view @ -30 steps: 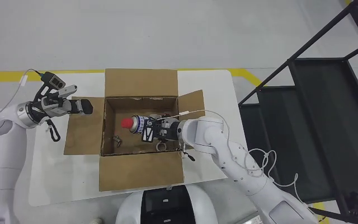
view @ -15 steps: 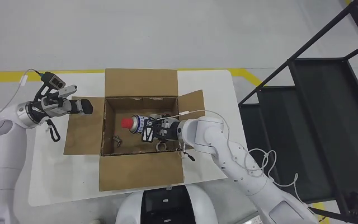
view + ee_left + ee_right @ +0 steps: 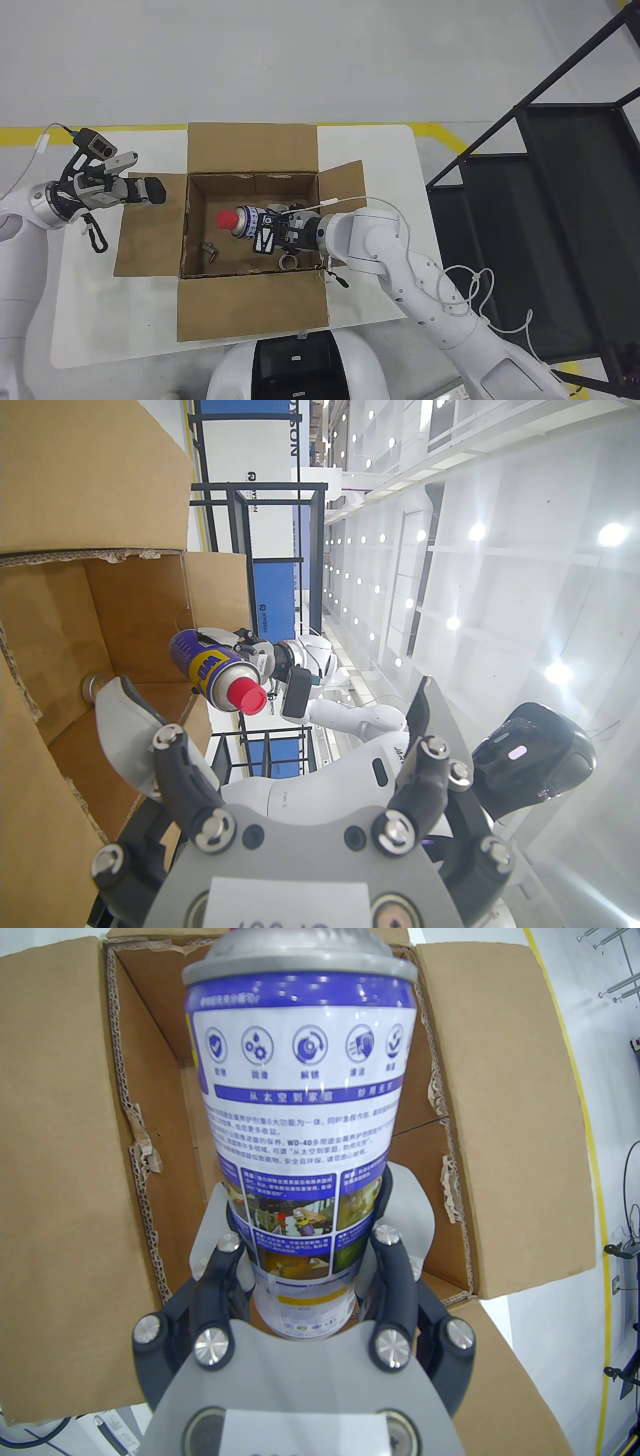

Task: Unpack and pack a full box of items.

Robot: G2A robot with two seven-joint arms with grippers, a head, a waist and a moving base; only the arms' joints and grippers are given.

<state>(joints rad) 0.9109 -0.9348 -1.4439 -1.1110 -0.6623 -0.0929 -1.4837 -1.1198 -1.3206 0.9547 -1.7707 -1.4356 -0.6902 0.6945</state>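
An open cardboard box [image 3: 150, 240] stands in the middle of the white table, all its flaps folded out. Above its inside, my right gripper [image 3: 272, 232] is shut on the base of a blue and white spray can [image 3: 243, 221]. The can lies level, its red cap toward the box's left side. In the right wrist view the can [image 3: 300, 1103] sits between the gripper [image 3: 305, 1228] fingers over the box [image 3: 500, 1128]. My left gripper [image 3: 150, 190] hangs open over the left flap. In its own view, nothing lies between the left gripper [image 3: 272, 705] fingers; the can [image 3: 215, 670] and box [image 3: 75, 600] are beyond.
On the box floor lie a small metal part [image 3: 210, 247] and a metal ring [image 3: 288, 262]. A black loop hangs from my left gripper's wrist. A dark stair frame [image 3: 540, 180] stands to the right of the table.
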